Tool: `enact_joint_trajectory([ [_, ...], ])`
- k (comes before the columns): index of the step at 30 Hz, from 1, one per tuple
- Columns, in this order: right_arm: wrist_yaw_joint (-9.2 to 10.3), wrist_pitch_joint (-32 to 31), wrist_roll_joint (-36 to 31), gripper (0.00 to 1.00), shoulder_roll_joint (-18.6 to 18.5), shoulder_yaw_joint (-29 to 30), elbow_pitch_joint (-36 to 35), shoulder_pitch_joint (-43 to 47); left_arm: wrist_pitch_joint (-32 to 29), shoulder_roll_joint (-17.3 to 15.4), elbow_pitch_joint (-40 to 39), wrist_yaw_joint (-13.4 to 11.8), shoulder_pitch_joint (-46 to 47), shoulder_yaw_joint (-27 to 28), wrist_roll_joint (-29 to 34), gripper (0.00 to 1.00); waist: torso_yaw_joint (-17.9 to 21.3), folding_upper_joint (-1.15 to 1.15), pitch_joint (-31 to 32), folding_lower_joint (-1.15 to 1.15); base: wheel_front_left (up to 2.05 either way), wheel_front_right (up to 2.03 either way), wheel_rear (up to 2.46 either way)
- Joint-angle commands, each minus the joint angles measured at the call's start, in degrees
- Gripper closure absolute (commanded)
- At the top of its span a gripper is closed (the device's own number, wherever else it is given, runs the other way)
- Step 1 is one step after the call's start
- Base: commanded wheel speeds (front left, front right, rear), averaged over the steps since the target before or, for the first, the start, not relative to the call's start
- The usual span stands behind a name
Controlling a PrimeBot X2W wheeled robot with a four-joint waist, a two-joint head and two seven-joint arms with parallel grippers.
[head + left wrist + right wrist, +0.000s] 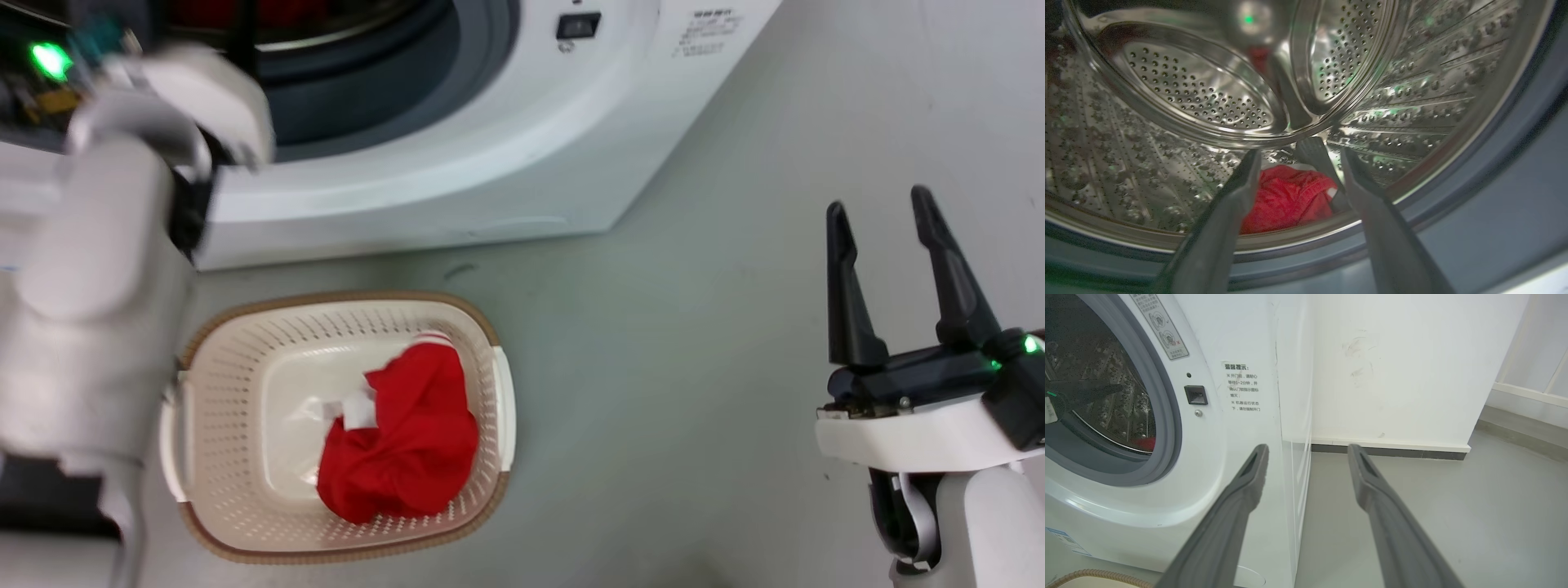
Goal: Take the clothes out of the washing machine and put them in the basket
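Observation:
The white washing machine (457,171) stands at the top of the head view with its grey-rimmed porthole open. A red garment (1286,198) lies low in the steel drum (1167,94). My left gripper (1299,157) is open at the drum's mouth, fingers spread either side of that garment and short of it. The cream basket (245,523) sits on the floor in front of the machine with a red garment with white trim (404,433) inside. My right gripper (880,204) is open and holds nothing, over bare floor to the right; in its own wrist view my right gripper (1308,448) points past the machine's corner.
The left forearm (90,310) reaches over the basket's left side into the porthole. A white wall (1404,367) with a dark skirting runs behind the machine. Grey floor (694,367) spreads between basket and right arm. A sliver of red (1145,442) shows through the porthole.

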State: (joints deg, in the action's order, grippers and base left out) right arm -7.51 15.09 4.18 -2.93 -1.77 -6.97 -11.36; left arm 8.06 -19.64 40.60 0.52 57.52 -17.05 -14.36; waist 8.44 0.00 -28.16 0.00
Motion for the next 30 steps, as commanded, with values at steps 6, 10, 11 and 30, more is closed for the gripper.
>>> enact_joint_trajectory([
  [6, 0.04, 0.1, 2.0, 0.00, 0.1, -0.2, -0.7, -3.0, -8.2, -3.2, 6.7, 2.7, 13.7, -1.0, 1.0, 0.00, 4.5, 0.00, -8.3, 0.00, 0.00, 0.00, 0.00],
  [10, 0.04, 0.1, 2.9, 0.00, 0.1, -0.4, -1.1, -4.4, -15.4, -5.5, 10.5, 4.7, 21.5, -1.7, 0.8, 0.00, 6.3, 0.00, -11.6, 0.00, 0.00, 0.00, 0.00],
  [11, 0.04, 0.1, 3.3, 0.00, 0.1, -0.4, -1.3, -4.7, -17.6, -6.2, 11.5, 5.1, 23.4, -1.8, 0.7, 0.00, 6.7, 0.00, -12.5, 0.00, 0.00, 0.00, 0.00],
  [30, 0.04, 0.1, 8.1, 0.00, 0.1, -0.6, -2.5, -7.0, -45.9, -13.1, 22.0, 6.9, 42.5, -6.6, -1.4, 0.00, 11.0, 0.00, -22.2, 0.00, 0.00, 0.00, 0.00],
])
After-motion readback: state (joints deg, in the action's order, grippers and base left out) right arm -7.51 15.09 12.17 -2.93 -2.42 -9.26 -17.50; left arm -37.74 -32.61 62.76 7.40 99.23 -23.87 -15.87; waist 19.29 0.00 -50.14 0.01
